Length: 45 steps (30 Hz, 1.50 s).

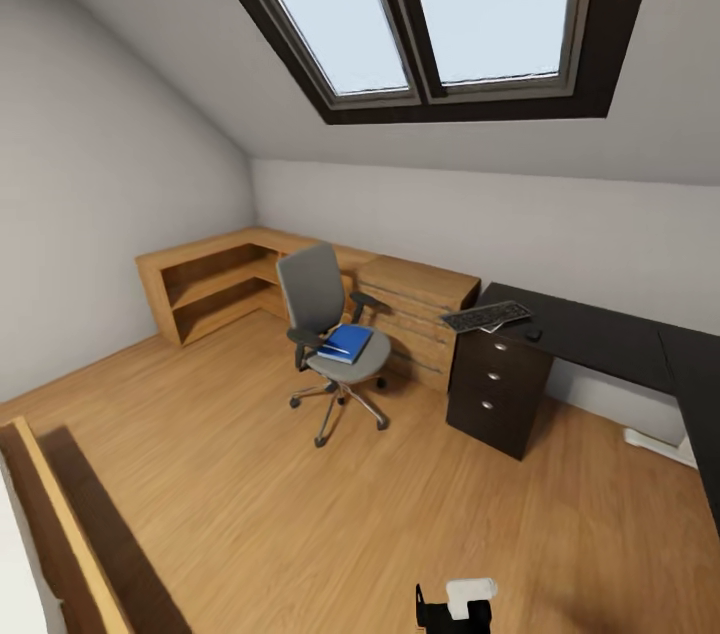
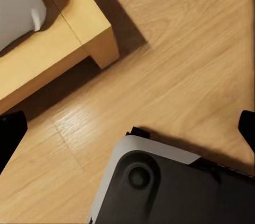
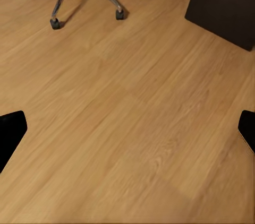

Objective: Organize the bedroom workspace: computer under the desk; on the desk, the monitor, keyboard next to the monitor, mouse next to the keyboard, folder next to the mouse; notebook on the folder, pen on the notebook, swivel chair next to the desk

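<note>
Bedroom: attic room, sloped ceiling, dark-framed skylight [image 1: 440, 9], wood-plank floor [image 1: 250, 474].
Desk [image 1: 600, 339]: L-shaped, black top, dark drawer unit [image 1: 497, 382] under its left end.
Chest of drawers [image 1: 425, 314]: light wood, just beside the desk's left end; low open shelving [image 1: 210, 284] in the room corner.
Bed frame [image 2: 69, 49]: pale wood corner on the floor near the robot base [image 2: 170, 187].
Swivel chair [image 1: 325, 334]: grey, on the open floor in front of the chest, apart from the desk; its chrome star base is seen in the right wrist view.
Keyboard [image 1: 487, 316]: on the desk's left end, near the front corner, jutting past the edge, with something pale beneath one end; cannot tell what.
Folder [image 1: 346, 342]: bright blue, on the chair seat.
Mouse [image 1: 534, 335]: small dark shape on the desk, near the keyboard.
Left gripper [image 2: 127, 128]: fingers spread wide, empty, over the floor.
Right gripper [image 3: 127, 128]: fingers spread wide, empty, over the floor.
Progress: early by my judgement. Keyboard and mouse look placed; folder, stacking and chair positioning remain. Monitor, computer, notebook, pen not made out.
</note>
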{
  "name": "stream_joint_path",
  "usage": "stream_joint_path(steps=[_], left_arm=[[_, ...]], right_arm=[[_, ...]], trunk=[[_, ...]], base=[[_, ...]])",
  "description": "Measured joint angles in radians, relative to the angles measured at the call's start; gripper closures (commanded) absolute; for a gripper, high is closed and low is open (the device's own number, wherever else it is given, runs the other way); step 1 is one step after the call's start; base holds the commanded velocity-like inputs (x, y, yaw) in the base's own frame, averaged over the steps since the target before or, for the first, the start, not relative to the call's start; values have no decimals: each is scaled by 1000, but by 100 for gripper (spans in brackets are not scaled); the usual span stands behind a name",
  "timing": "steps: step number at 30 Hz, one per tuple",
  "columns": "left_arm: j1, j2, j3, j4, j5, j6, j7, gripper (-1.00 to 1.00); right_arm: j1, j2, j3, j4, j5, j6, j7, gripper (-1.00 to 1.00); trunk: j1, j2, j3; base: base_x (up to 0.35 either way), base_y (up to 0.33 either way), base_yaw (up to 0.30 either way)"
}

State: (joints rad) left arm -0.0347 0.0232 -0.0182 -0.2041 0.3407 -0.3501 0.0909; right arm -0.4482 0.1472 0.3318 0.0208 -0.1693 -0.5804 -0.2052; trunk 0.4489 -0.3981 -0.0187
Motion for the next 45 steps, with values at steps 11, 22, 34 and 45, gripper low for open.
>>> stream_joint_path(steps=[11, 22, 34, 45], left_arm=[[0, 2, 0, 0, 1, 0, 0, -100], [0, 3, 2, 0, 1, 0, 0, -100], [0, 3, 2, 0, 1, 0, 0, -100], [0, 3, 3, 0, 2, 0, 0, -100]], right_arm=[[0, -5, 0, 0, 1, 0, 0, -100], [1, -5, 0, 0, 2, 0, 0, -100], [3, -15, 0, -1, 4, 0, 0, -100], [3, -16, 0, 0, 5, 0, 2, -100]], trunk=[[0, 0, 0], [0, 0, 0], [0, 0, 0], [0, 0, 0]], base=[[252, -213, 1], [88, -21, 0], [315, 0, 0], [327, 0, 0]])
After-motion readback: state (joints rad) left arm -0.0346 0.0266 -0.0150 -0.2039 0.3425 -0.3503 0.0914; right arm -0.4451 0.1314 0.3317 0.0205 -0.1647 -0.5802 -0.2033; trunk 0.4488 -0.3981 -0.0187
